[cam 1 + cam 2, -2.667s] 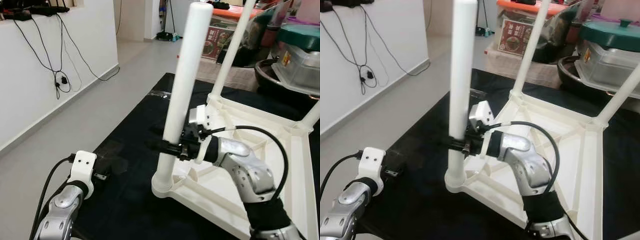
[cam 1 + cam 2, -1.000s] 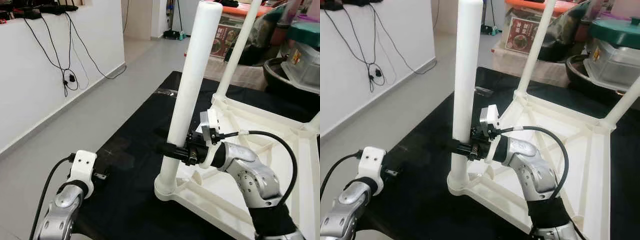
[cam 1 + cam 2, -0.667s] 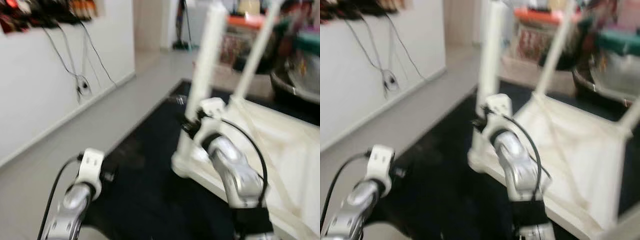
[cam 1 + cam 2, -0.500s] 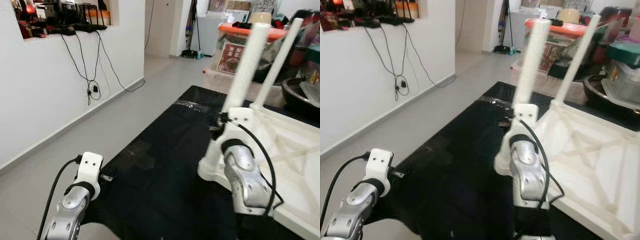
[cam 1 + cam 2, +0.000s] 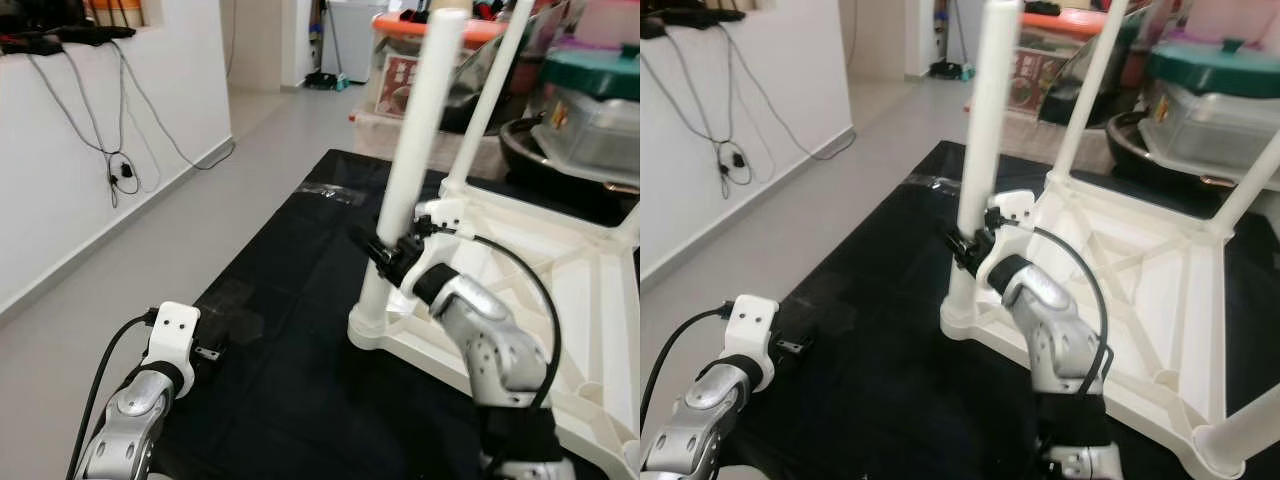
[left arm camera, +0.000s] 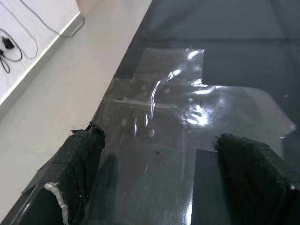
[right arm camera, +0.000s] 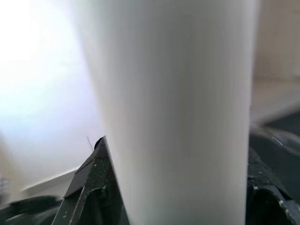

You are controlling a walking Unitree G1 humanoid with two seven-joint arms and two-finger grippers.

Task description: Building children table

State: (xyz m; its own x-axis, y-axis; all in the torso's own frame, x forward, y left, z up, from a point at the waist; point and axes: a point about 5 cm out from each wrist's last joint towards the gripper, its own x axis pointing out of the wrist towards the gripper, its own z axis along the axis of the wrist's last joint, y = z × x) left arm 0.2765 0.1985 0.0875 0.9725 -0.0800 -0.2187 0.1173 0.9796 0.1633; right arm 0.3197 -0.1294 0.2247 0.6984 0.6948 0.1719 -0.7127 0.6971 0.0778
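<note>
Far left: left gripper (image 6: 154,154) hanging idle over the black-covered table top (image 5: 290,260), jaws apart around nothing, a clear taped patch (image 6: 187,108) of film under them.

Centre: near-corner table leg (image 5: 410,165) standing upright in its socket (image 5: 368,328) on the upturned white children's table (image 5: 1140,290). Right gripper (image 5: 385,250) clamped low on that leg, jaws pressed either side of the white tube, plain in the right wrist view.

Further right: a second leg (image 5: 490,95) up at the far corner, a third leg (image 5: 1250,185) at the far right corner, and a fourth leg (image 5: 1240,430) at the near right corner, cut by the frame.

Judged well along: all four legs apparently in place. Probably left: seating this leg fully home, letting go, then turning the table onto its feet. Cannot tell whether the leg is fully home.
</note>
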